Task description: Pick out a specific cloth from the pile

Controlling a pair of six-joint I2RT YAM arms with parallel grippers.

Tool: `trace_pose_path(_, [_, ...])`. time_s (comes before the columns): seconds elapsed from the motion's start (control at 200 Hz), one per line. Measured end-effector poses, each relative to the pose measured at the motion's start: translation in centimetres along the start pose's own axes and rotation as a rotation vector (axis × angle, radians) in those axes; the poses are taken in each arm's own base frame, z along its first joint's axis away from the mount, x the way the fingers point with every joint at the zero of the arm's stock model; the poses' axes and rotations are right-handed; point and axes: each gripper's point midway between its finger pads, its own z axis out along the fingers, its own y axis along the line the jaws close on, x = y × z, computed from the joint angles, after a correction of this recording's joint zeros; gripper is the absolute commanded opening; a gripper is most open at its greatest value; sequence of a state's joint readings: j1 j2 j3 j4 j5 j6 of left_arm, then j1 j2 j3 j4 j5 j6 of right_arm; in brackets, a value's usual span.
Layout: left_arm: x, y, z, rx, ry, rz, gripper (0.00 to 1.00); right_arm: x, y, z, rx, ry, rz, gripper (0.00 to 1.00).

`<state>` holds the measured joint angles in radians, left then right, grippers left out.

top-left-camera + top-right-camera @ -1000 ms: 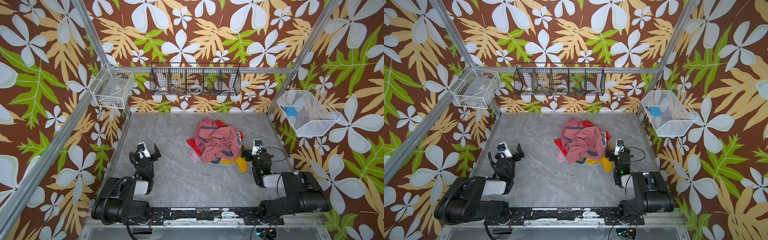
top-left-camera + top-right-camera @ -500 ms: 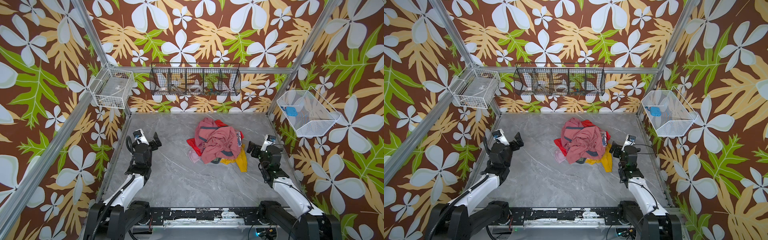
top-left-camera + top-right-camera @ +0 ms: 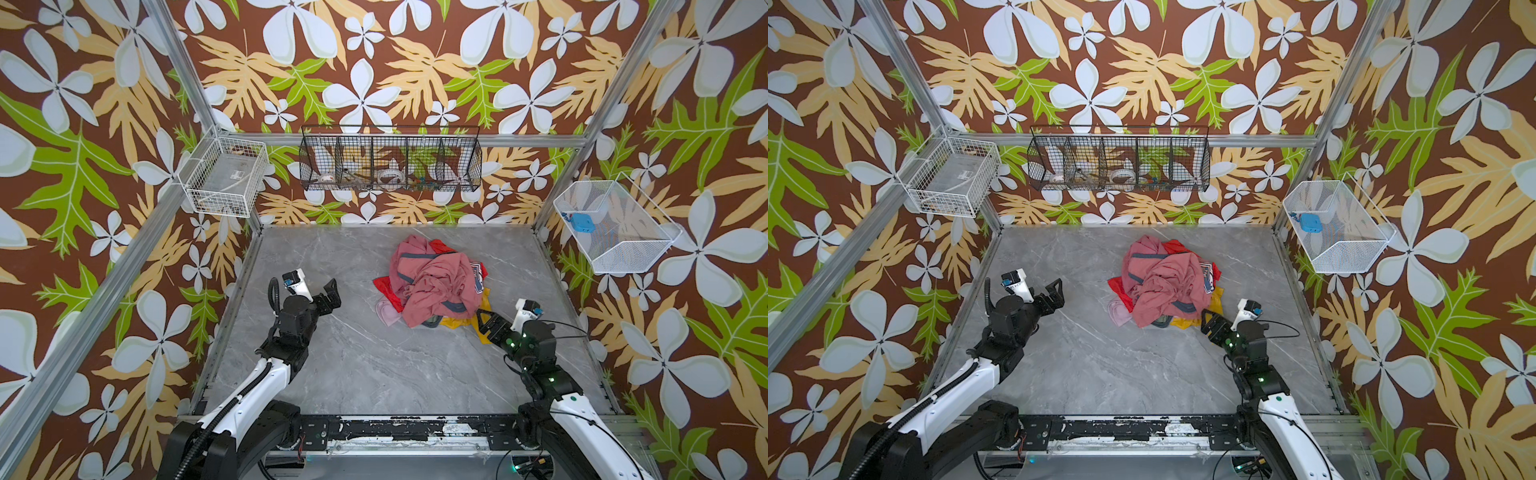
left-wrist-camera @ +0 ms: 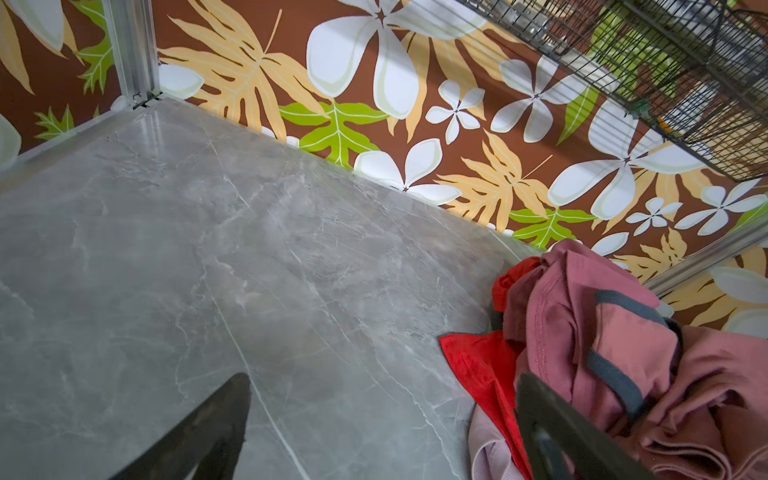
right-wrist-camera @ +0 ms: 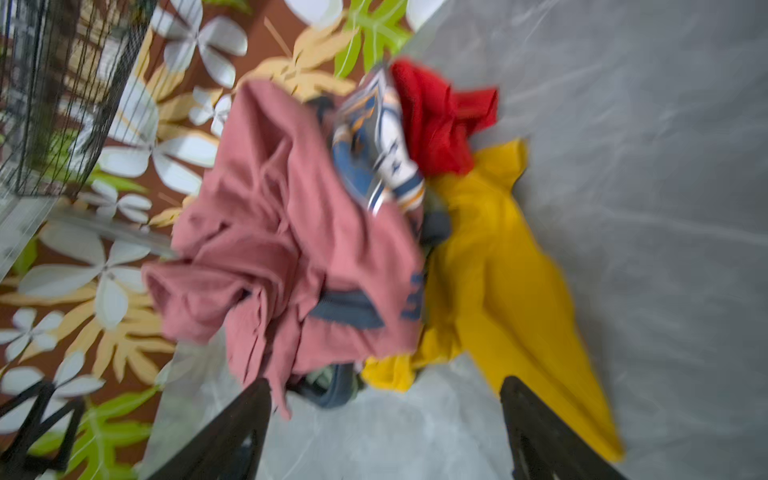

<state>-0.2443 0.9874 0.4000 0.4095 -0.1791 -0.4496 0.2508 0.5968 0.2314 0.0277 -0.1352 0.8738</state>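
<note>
The pile (image 3: 434, 282) (image 3: 1165, 282) lies mid-table in both top views, topped by a dusty-pink garment (image 5: 270, 249). Red (image 5: 436, 120), yellow (image 5: 498, 270) and lilac (image 4: 486, 449) pieces stick out from under it. Only a small fold of the sage-green cloth (image 5: 330, 380) with grey-blue trim peeks out at the pile's near edge (image 3: 432, 321). My right gripper (image 3: 482, 322) (image 5: 386, 382) stands open just short of that edge, with bare table between its fingers. My left gripper (image 3: 330, 297) (image 4: 382, 382) is open left of the pile, clear of it.
The grey marble table (image 3: 353, 365) is walled on three sides. A black wire basket (image 3: 390, 158) hangs on the back wall. A white wire basket (image 3: 226, 176) hangs at the left. A white mesh basket (image 3: 615, 226) holding a blue object hangs at the right.
Both arms have unfolded from their low rest pose. The right gripper has swung out and back in to the pile's near right edge, and the left gripper has risen and turned towards the pile.
</note>
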Motion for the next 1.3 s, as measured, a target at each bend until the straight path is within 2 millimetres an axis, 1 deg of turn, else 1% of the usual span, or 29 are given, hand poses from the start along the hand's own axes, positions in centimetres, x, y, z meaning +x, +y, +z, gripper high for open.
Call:
trace_pose_path(0.02, [0.1,0.1,0.1,-0.002,0.004,-0.001,1.0,0.9,0.4,0.0,-0.015,0.025,0.001,0.84])
trace_pose_path(0.095, [0.5,0.2,0.2,-0.008,0.014,-0.012,1.0,3.2,1.2,0.1,-0.038,0.076,0.02,0.82])
trace_pose_path(0.16, [0.8,0.3,0.4,-0.013,0.025,-0.01,1.0,4.8,1.1,0.3,-0.035,0.106,0.042,0.8])
trace_pose_path(0.225, [1.2,0.4,0.6,-0.015,0.037,-0.013,1.0,6.4,0.5,0.6,-0.019,0.138,0.067,0.78])
trace_pose_path(0.33, [1.7,0.3,0.8,-0.014,0.055,-0.016,1.0,7.9,-0.3,1.3,0.016,0.17,0.097,0.75])
trace_pose_path(0.39, [2.0,0.1,0.8,-0.002,0.068,-0.024,1.0,8.5,-0.1,1.7,0.019,0.191,0.102,0.74])
trace_pose_path(0.5, [2.2,0.0,0.8,0.002,0.071,-0.027,1.0,9.0,1.1,2.9,0.012,0.218,0.087,0.68])
trace_pose_path(0.621, [2.0,-0.1,0.8,0.006,0.065,-0.031,1.0,9.1,2.1,4.5,0.009,0.227,0.083,0.62])
trace_pose_path(0.806, [2.0,-0.1,0.8,0.007,0.065,-0.032,1.0,9.7,3.4,6.7,0.004,0.262,0.101,0.56])
trace_pose_path(0.881, [1.9,-0.2,0.7,0.008,0.061,-0.032,1.0,9.9,3.4,7.4,0.011,0.271,0.107,0.51])
trace_pose_path(1.056, [1.7,-0.2,0.6,0.01,0.055,-0.032,1.0,10.5,3.3,8.6,0.038,0.29,0.133,0.46])
trace_pose_path(1.171, [1.9,0.0,0.5,0.003,0.062,-0.028,1.0,10.6,3.3,9.0,0.05,0.294,0.15,0.42])
trace_pose_path(1.301, [2.0,0.0,0.5,0.002,0.065,-0.026,1.0,10.9,2.6,9.3,0.082,0.291,0.171,0.41])
